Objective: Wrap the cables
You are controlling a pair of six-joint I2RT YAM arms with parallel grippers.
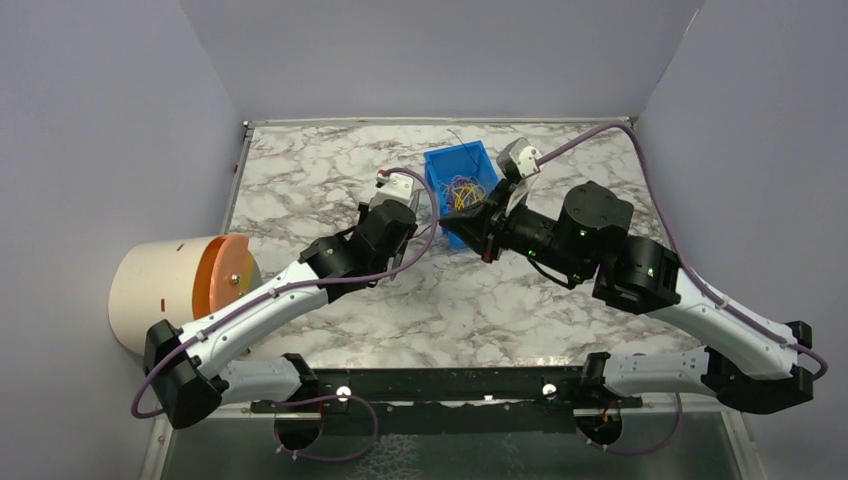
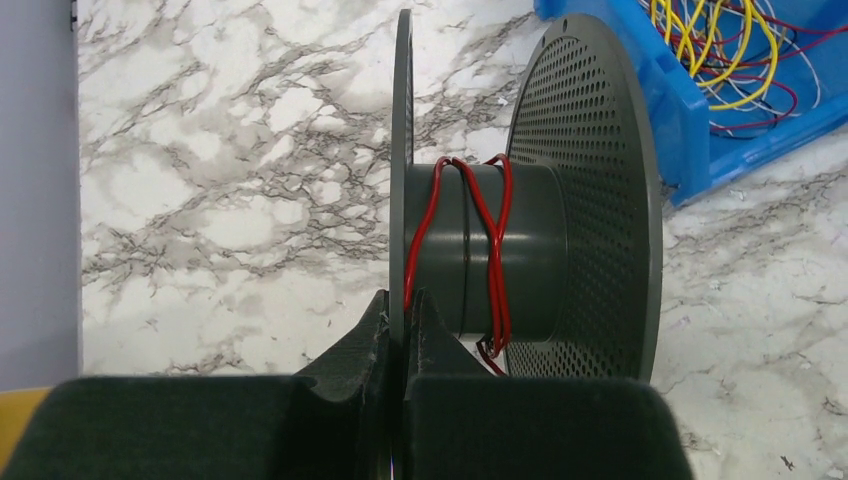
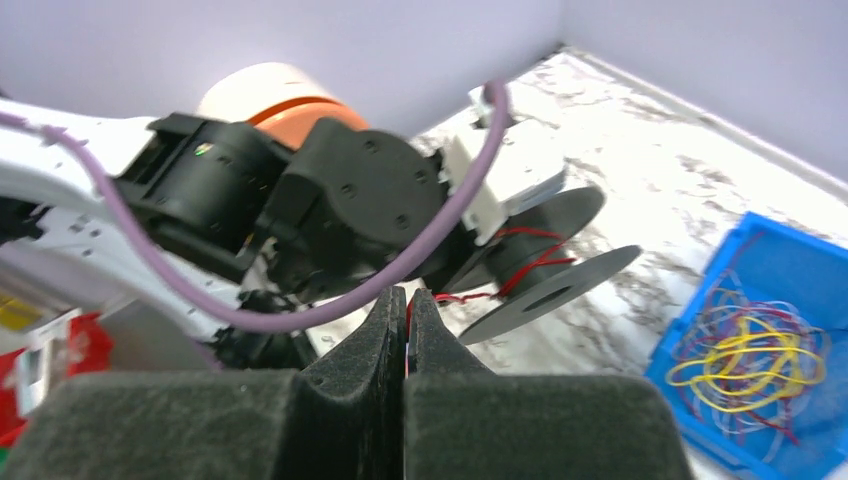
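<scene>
My left gripper (image 2: 403, 300) is shut on the thin left flange of a dark grey spool (image 2: 590, 200). A red cable (image 2: 497, 240) crosses over the spool's hub in a few loose turns. My right gripper (image 3: 406, 296) is shut on the red cable (image 3: 455, 297), which runs from its fingertips down to the spool (image 3: 560, 285) held at the left arm's end. The rest of the cables (image 1: 462, 190), a yellow, red and purple tangle, lie in a blue bin (image 1: 440, 165). They also show in the left wrist view (image 2: 720, 60) and the right wrist view (image 3: 745, 365).
The blue bin (image 2: 690, 130) stands just right of the spool, and low on the right in the right wrist view (image 3: 770, 250). A cream and orange cylinder (image 1: 180, 285) lies at the table's left edge. Grey walls close in the marble table.
</scene>
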